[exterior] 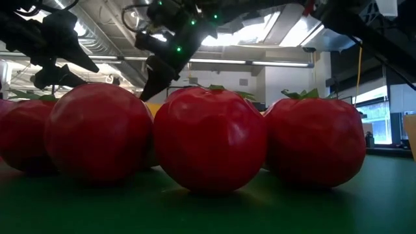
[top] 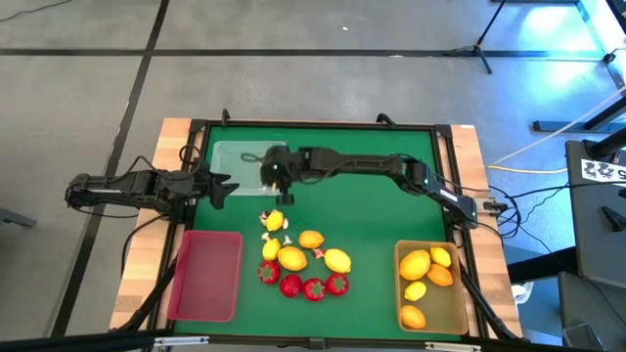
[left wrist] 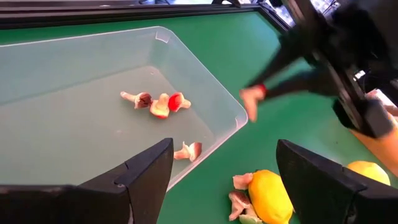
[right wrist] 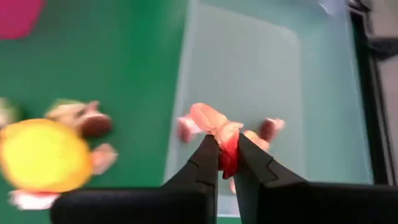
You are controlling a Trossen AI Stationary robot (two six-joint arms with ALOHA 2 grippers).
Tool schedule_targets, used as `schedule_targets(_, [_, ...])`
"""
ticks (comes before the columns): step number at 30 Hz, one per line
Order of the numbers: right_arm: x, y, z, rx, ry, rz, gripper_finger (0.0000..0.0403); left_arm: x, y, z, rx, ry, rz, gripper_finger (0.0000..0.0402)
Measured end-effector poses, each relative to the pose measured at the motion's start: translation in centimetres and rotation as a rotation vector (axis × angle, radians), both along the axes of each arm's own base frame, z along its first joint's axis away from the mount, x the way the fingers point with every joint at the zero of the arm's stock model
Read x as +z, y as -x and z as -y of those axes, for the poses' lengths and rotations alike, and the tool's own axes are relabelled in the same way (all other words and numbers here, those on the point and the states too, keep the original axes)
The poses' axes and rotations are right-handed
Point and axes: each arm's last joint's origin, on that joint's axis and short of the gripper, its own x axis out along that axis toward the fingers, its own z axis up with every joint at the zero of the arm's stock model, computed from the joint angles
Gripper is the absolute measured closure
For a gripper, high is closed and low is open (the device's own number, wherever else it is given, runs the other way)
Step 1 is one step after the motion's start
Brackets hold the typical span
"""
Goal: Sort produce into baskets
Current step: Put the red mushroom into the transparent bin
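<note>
Our right pincer (right wrist: 227, 163) pinches a white-and-red bit (right wrist: 219, 127) beside the clear tray (top: 230, 156), while our left pincer (top: 221, 189) waits spread nearby.

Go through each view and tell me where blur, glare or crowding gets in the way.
High view: sharp overall, blue glare at the top right corner. Low view: red tomatoes fill the frame, with bright ceiling lights behind. Left wrist view: the right gripper is motion-blurred; the clear tray is sharp. Right wrist view: soft throughout, the lemon smeared.
</note>
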Motion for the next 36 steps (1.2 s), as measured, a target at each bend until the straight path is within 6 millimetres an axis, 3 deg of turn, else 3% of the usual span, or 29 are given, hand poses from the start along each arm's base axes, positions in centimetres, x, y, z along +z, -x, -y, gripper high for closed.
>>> schedule_targets(4, [-0.4,0.1,2.1,-0.001,-0.075,0.008,0.0354,0.0,0.0,0.0,0.0,0.0,0.0,0.0123])
schedule_targets(7, [-0.6,0.3,2.9,0.001,-0.129,0.014,0.031,0.0,0.0,0.0,-0.001,-0.001,0.0,0.0123])
schedule_targets(13, [-0.5,0.2,2.9,0.004,-0.132,0.025,0.0193,0.0,0.0,0.0,0.002,-0.003,-0.001,0.0123])
schedule_targets(17, [-0.6,0.2,2.3,-0.015,-0.149,0.016,0.0152,0.0,0.0,0.0,0.003,-0.003,0.0,0.0123])
schedule_targets(20, [-0.5,0.2,0.9,0.045,-0.193,-0.01,0.0148,0.0,0.0,0.0,0.001,-0.006,-0.003,0.0123])
schedule_targets(27, [-0.7,-0.4,-5.6,0.202,-0.187,-0.023,0.0166,0.0,0.0,0.0,-0.001,-0.009,-0.004,0.0123])
schedule_targets(31, [-2.2,-0.1,-8.0,0.253,-0.157,-0.118,0.0169,0.0,0.0,0.0,0.001,-0.006,-0.004,0.0123])
schedule_targets(36, [-2.6,0.7,-9.6,0.264,-0.122,-0.205,0.0169,0.0,0.0,0.0,0.002,-0.004,-0.002,0.0123])
